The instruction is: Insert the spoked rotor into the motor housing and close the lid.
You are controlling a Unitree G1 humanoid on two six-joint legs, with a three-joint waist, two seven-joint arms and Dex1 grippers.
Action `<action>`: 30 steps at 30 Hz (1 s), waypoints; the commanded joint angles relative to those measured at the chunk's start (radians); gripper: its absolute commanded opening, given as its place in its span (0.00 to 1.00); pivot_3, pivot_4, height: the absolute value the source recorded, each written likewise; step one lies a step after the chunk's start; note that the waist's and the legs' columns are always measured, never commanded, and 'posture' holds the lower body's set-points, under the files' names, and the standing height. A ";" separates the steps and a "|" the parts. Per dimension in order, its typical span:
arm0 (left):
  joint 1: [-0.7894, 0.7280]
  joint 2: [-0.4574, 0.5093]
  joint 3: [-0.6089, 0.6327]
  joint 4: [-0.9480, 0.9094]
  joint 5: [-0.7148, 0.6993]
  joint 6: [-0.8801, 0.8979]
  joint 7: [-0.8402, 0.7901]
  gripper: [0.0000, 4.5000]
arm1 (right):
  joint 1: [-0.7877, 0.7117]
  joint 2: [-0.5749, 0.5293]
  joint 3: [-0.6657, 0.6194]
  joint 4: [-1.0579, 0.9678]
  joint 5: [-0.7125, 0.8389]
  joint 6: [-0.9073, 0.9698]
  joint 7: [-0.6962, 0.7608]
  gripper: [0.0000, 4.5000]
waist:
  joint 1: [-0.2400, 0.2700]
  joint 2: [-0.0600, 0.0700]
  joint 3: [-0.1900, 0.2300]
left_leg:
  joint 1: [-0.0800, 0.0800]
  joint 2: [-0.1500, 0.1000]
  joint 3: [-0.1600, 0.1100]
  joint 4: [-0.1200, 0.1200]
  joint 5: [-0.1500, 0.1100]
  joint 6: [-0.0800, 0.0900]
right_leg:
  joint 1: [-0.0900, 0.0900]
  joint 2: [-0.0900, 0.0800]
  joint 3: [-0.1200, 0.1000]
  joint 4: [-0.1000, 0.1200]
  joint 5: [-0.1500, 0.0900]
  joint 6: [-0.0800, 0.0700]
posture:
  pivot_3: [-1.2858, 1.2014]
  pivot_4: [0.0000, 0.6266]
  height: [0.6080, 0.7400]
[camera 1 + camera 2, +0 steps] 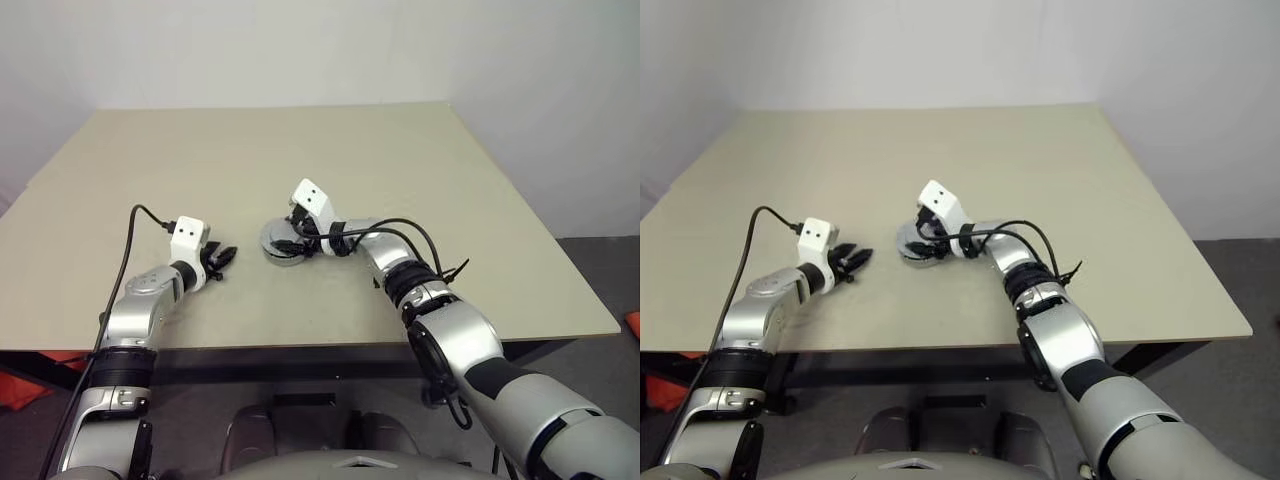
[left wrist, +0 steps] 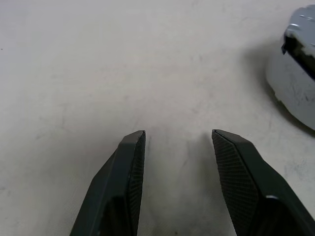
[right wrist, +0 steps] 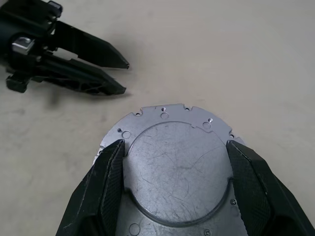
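The motor housing [image 1: 277, 251] sits mid-table with its grey lid [image 3: 174, 167] over it, notched flange and scratched raised centre facing my right wrist view. My right gripper [image 3: 175, 145] reaches over it from the right. One of its fingers [image 3: 110, 172] lies against each side of the lid's raised centre, with no gap visible. In the left wrist view the housing's wall [image 2: 295, 88] shows a dark slit under the lid. The spoked rotor is hidden. My left gripper [image 1: 226, 257] rests open on the table just left of the housing, nothing between its fingertips [image 2: 135, 147].
The beige table [image 1: 300, 160] stretches far behind and to both sides of the housing. A black cable [image 1: 130, 240] loops up from my left wrist. The table's front edge [image 1: 300, 345] lies close below both forearms.
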 commanded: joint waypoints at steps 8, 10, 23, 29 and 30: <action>-0.013 0.008 0.005 -0.018 -0.001 -0.022 0.003 0.51 | -0.011 0.013 0.002 -0.036 -0.001 -0.010 -0.016 0.70 | -0.001 0.000 0.000 | 0.000 0.000 0.000 0.000 0.000 0.000 | 0.000 0.000 0.000 0.000 0.000 0.000 | 0.52 0.00 1.00; -0.012 0.008 0.003 -0.022 0.000 -0.020 0.003 0.51 | -0.008 0.021 0.006 -0.033 -0.006 -0.013 -0.025 0.70 | -0.001 0.000 0.000 | 0.000 0.000 0.000 0.000 0.000 0.000 | 0.000 0.000 0.000 0.000 0.000 0.000 | 0.52 0.00 1.00; -0.006 0.013 0.008 -0.032 -0.001 -0.017 0.005 0.51 | 0.033 -0.008 0.051 -0.029 -0.037 -0.030 0.048 0.70 | 0.001 0.000 0.000 | 0.000 0.000 0.000 0.000 0.000 0.001 | 0.000 0.000 0.000 -0.001 0.000 0.000 | 0.52 0.00 1.00; -0.019 0.003 -0.001 -0.034 -0.003 -0.014 0.005 0.51 | 0.041 -0.007 0.065 -0.012 -0.051 -0.031 0.040 0.70 | 0.002 0.000 0.000 | 0.000 0.000 0.000 0.000 -0.001 0.001 | 0.000 0.000 0.000 -0.001 0.000 0.000 | 0.52 0.00 1.00; -0.022 0.002 -0.003 -0.038 -0.004 -0.010 0.005 0.51 | 0.041 -0.007 0.065 -0.008 -0.053 -0.032 0.037 0.70 | 0.002 0.000 0.000 | 0.000 0.000 0.000 0.000 -0.001 0.001 | 0.000 0.000 0.000 -0.001 0.000 0.000 | 0.52 0.00 1.00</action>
